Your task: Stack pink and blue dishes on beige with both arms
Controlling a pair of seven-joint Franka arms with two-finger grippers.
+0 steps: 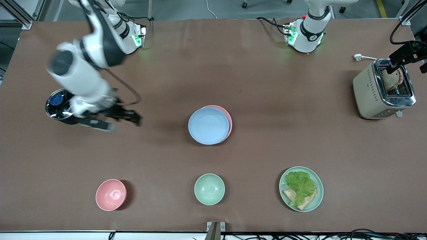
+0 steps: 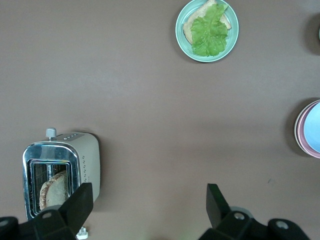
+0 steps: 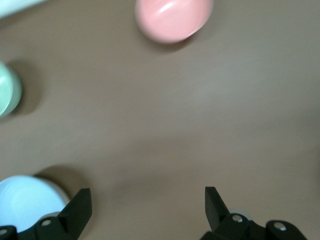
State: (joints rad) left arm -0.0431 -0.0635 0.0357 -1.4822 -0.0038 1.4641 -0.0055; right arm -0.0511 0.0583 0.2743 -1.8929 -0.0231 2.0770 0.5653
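Note:
The light blue plate point(image 1: 207, 126) lies in the middle of the table on the pale pink plate point(image 1: 228, 117), whose rim shows as a crescent at the edge toward the left arm's end. Both show at the edge of the left wrist view, blue plate point(image 2: 315, 126) on the pink plate point(image 2: 301, 131). No beige plate shows in any view. My right gripper point(image 1: 124, 122) point(image 3: 146, 201) is open and empty over bare table between the lidded pot and the stack, with the blue plate point(image 3: 24, 201) beside one finger. My left gripper point(image 1: 407, 59) point(image 2: 148, 201) is open and empty, high over the toaster.
A cream toaster point(image 1: 380, 88) holding bread stands at the left arm's end, a white plug point(image 1: 357, 57) beside it. A lidded pot point(image 1: 57, 104) sits under the right arm. Nearest the front camera are a pink bowl point(image 1: 110, 195), a mint bowl point(image 1: 209, 189) and a mint plate point(image 1: 318, 196) with lettuce and bread.

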